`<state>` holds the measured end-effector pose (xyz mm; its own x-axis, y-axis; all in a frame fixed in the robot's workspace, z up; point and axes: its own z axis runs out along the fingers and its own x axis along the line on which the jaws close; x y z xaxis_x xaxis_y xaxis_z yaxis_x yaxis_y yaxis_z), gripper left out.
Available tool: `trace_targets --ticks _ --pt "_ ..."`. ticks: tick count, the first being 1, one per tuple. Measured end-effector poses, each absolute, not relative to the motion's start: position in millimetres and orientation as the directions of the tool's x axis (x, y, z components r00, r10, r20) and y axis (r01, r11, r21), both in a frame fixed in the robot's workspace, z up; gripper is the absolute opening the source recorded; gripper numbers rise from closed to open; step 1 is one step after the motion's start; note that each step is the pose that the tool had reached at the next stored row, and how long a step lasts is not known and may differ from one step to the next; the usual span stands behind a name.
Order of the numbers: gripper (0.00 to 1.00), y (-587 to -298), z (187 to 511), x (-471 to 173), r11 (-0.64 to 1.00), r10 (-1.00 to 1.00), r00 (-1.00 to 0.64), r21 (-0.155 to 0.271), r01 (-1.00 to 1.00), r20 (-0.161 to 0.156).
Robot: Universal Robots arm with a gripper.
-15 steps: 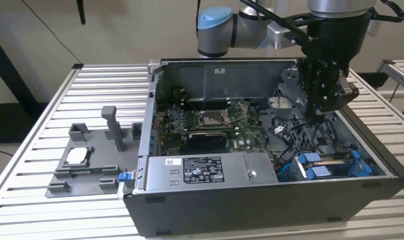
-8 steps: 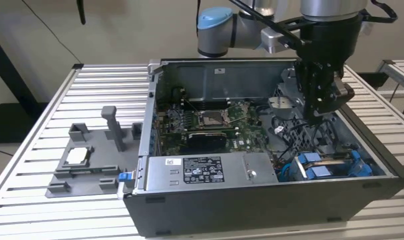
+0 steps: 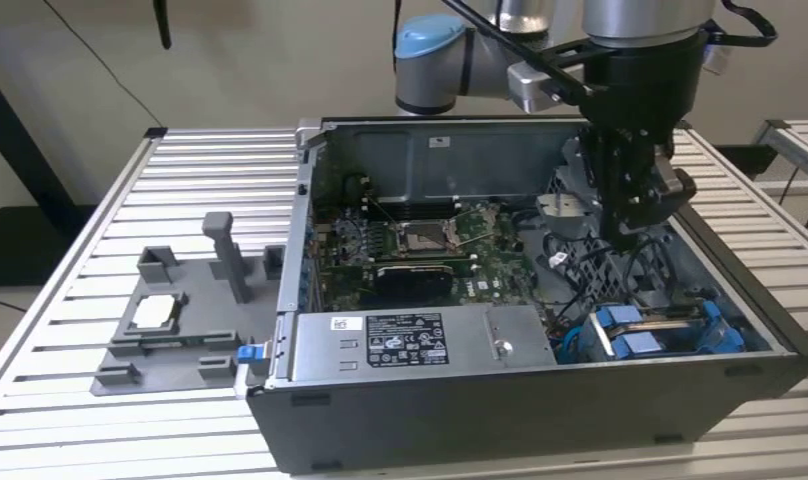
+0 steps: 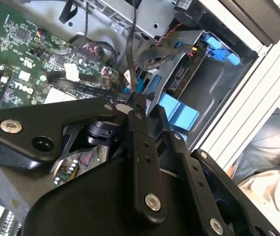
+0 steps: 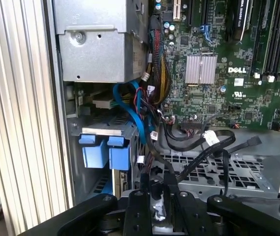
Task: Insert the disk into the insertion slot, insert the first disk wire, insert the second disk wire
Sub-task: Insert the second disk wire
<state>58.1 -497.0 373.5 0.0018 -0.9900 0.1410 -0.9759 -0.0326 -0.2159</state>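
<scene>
Wire-insertion step: tool (image 4: 132,103) part open at a thin black wire (image 4: 132,49), with the silver blue-framed disk (image 3: 658,330) already seated in the dark-grey sheet-metal drive cage (image 4: 176,44) just below its tips; advisable: keep the plug square to the disk's port, push straight.

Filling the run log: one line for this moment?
disk: in insertion slot | gripper: part open at black wire

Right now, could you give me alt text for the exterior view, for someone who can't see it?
A robot arm's gripper reaches down into an open computer case on a slatted metal table. The blue-framed disk sits low in the case at the exterior view's right.
</scene>
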Motion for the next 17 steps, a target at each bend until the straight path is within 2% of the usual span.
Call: trace_targets --ticks 10,17 --pt "0.27 -495.9 370.4 52.7 -0.06 -0.987 0.023 -0.237 -0.97 0.157" --pt "0.27 -495.9 370.3 52.7 -0.061 -0.987 0.024 -0.237 -0.969 0.157"
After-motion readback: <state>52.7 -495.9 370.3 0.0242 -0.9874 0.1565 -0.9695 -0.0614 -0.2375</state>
